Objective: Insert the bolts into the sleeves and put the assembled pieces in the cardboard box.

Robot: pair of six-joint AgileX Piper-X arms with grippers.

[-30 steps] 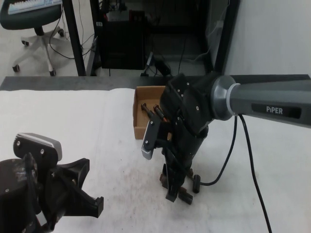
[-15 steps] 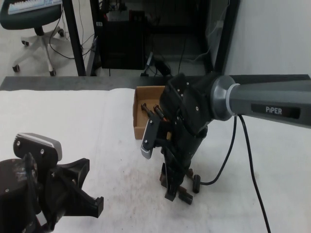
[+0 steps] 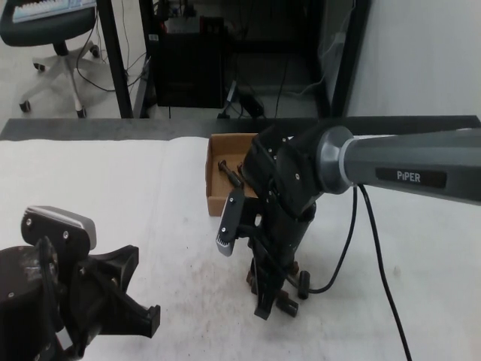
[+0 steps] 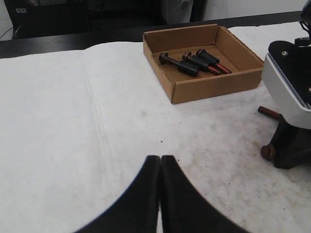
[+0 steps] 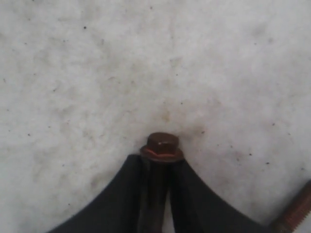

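Right gripper [image 5: 158,167] around rusty bolt [image 5: 162,144], shank mostly hidden.

Rusty-brown bolt [image 5: 162,146], black fingers [image 5: 116,204]

One short word in white letters, the maker's mark, stood on a dark plate [image 3: 409,177] on the grey forearm of the right arm [image 3: 451,154], seen in the high view. In the left wrist view a small white tag [image 4: 20,10] on the dark furniture behind the worktop bore print too small to read
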